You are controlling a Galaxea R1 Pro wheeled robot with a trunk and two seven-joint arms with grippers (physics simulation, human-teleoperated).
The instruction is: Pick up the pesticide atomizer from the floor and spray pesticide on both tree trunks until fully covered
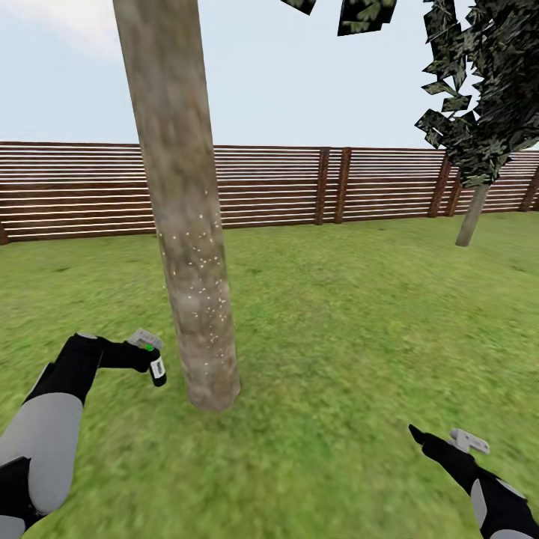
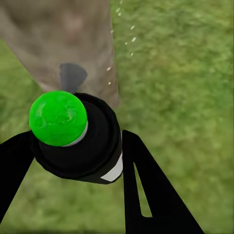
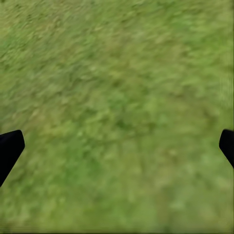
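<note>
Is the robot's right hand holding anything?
No. In the right wrist view the right hand has its fingertips spread wide apart with just the grass between them.

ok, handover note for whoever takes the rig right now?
Left end effector: shut on the pesticide atomizer, aimed at the near tree trunk.
Right end effector: open, holds nothing, low over the lawn.
Done: atomizer picked up; white specks on the near trunk's lower part.
Left: coverage looks partial, so keep spraying this trunk, then the second tree by the fence.
</note>
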